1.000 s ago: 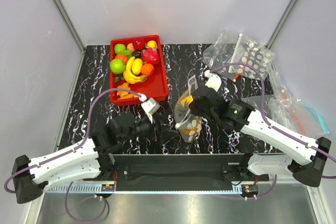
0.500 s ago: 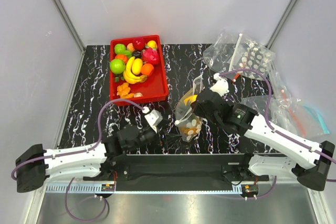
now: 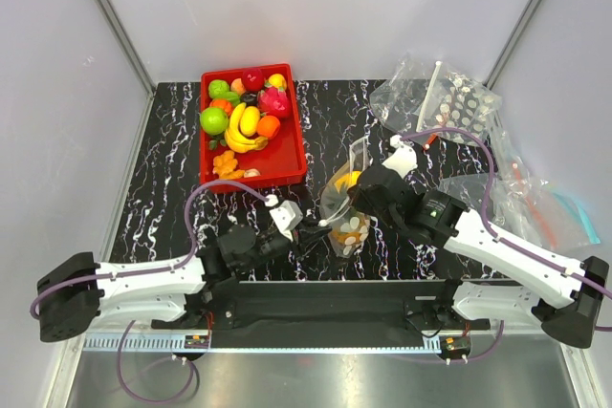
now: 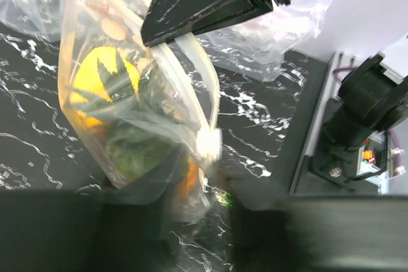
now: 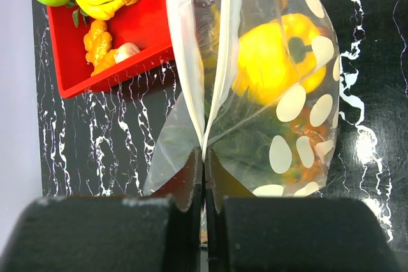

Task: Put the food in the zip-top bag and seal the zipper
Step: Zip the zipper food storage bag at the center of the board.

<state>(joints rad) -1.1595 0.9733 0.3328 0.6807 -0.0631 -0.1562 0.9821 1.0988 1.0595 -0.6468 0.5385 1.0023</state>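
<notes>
The zip-top bag (image 3: 346,212) (image 5: 290,103), clear with white dots, stands in the middle of the table, held up between the two arms. Inside it are a yellow bell pepper (image 5: 274,62) and a pineapple (image 4: 102,87) with green leaves. My right gripper (image 3: 357,190) (image 5: 204,157) is shut on the zipper (image 5: 220,62), whose two pale strips part above the jaws. My left gripper (image 3: 308,229) (image 4: 201,183) has closed on the bag's lower corner, just below a white slider (image 4: 209,144); its fingers are blurred.
A red tray (image 3: 292,167) (image 5: 140,36) of toy fruit, with bananas (image 3: 244,128) and a green apple (image 3: 213,120), sits at the back left. Other clear bags lie at the back right (image 3: 435,97) and the right edge (image 3: 535,203).
The left arm has reached right to the bag, and its jaws have gone from wide open to closed on the lower corner. The right gripper has kept its hold on the zipper.
</notes>
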